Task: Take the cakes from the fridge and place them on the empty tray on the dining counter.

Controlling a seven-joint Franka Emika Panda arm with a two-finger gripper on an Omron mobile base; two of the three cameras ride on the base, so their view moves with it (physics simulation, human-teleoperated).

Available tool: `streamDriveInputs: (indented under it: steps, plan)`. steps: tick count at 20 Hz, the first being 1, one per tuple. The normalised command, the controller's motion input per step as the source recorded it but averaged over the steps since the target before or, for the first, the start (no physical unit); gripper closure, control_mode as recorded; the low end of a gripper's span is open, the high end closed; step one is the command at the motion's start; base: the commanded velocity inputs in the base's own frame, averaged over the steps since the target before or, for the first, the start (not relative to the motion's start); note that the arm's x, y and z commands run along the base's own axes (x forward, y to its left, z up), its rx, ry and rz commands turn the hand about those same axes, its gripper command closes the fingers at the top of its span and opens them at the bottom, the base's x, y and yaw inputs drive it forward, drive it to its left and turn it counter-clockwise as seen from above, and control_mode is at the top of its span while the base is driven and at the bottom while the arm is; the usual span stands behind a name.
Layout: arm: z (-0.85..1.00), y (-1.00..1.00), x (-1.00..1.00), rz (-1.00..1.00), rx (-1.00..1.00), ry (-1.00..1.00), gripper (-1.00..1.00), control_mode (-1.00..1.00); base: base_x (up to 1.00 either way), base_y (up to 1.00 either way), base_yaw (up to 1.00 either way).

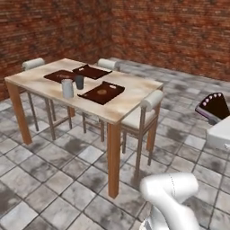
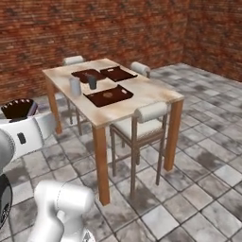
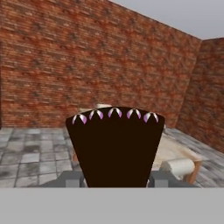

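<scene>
My gripper [image 3: 114,180] is shut on a dark chocolate cake [image 3: 114,148], a wedge with small white-pink dabs along its top edge. The same cake [image 1: 213,105] hangs at the right of the left base view, well away from the dining counter [image 1: 130,96]; it sits at the left [image 2: 19,108] of the right base view. Three dark brown trays lie on the marble top. The near tray [image 1: 102,93] carries a round tan biscuit. Two more trays [image 1: 92,71] [image 1: 59,75] lie behind it, and the right one is empty. The fridge is out of view.
A pale cup [image 1: 67,88] and a dark cup [image 1: 79,81] stand between the trays. White-cushioned chairs [image 1: 143,117] are pushed in at the counter's sides. Brick walls close the room behind, and grey tiled floor lies between me and the counter.
</scene>
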Motion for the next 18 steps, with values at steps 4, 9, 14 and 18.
streamDriveInputs:
  steps: [4, 9, 14, 18]
  plan:
    - [0.00, 0.00, 0.00, 0.00, 0.00, 0.00, 1.00, 1.00, 0.53, -1.00, 0.14]
    - [0.00, 0.00, 0.00, 0.00, 0.00, 0.00, 1.00, 1.00, 0.38, -1.00, 0.13]
    - [0.00, 0.00, 0.00, 0.00, 0.00, 0.00, 1.00, 1.00, 0.57, -1.00, 0.01]
    - [0.00, 0.00, 0.00, 0.00, 0.00, 0.00, 1.00, 1.00, 0.70, -1.00, 0.01]
